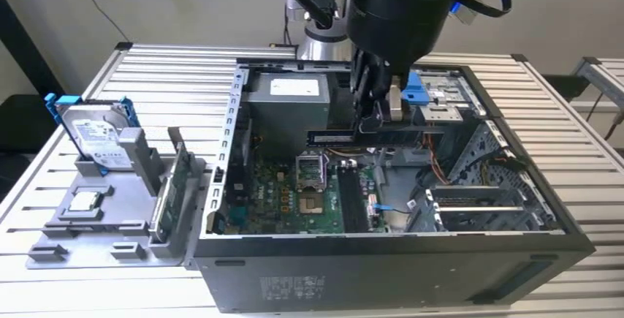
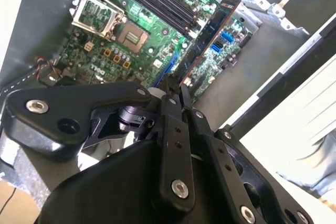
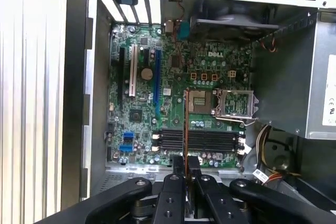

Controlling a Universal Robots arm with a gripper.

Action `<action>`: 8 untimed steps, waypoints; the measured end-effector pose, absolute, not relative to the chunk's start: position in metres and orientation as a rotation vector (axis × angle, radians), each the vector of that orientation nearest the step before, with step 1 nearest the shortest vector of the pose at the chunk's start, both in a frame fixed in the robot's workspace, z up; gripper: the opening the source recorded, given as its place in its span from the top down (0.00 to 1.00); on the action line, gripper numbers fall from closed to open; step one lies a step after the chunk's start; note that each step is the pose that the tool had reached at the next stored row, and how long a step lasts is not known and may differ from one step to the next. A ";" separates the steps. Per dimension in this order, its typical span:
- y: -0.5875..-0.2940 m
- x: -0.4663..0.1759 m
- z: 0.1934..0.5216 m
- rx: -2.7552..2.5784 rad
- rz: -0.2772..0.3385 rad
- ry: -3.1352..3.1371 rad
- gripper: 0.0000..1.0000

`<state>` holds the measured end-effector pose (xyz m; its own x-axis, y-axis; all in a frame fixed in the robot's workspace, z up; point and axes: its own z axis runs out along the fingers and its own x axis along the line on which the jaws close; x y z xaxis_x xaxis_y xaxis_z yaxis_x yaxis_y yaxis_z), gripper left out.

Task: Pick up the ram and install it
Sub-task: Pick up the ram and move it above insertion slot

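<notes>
**Holding the memory stick over the open computer**

The slatted metal surface [image 1: 146, 62] is carrying everything here. The open computer case [image 1: 390, 274] is lying on its side across the middle of it, with its inside facing up. On the floor of the case the green motherboard [image 1: 283, 201] is lying flat, and the grey power supply [image 1: 288, 95] is sitting at the far end.

A grey holder [image 1: 88, 230] is standing just beside the case, on the exterior view's left. It is carrying a silver hard drive [image 1: 98, 139] in a blue bracket and a green circuit board [image 1: 174, 190] standing on edge.

I am reaching down into the case from above. My tool [image 1: 375, 124] is clenched on the memory stick [image 1: 329, 137], gripping it near its middle. In the second wrist view, my fingers [image 2: 173, 103] are pressing together on one edge of the stick [image 2: 210, 38].

I am keeping the stick level in the air over the motherboard, clear of it. In the first wrist view it is showing edge-on as a thin line [image 3: 186, 129], running crosswise over the black memory slots [image 3: 202, 140]. The slots are sitting just beside the processor socket [image 3: 202, 100].
</notes>
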<state>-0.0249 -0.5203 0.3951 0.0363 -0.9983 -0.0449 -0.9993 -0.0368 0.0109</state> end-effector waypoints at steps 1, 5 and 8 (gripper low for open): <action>-0.520 -0.025 0.395 -2.244 0.062 2.164 0.86; -0.520 -0.024 0.395 -2.244 0.062 2.164 0.86; -0.520 -0.024 0.395 -2.244 0.062 2.164 0.86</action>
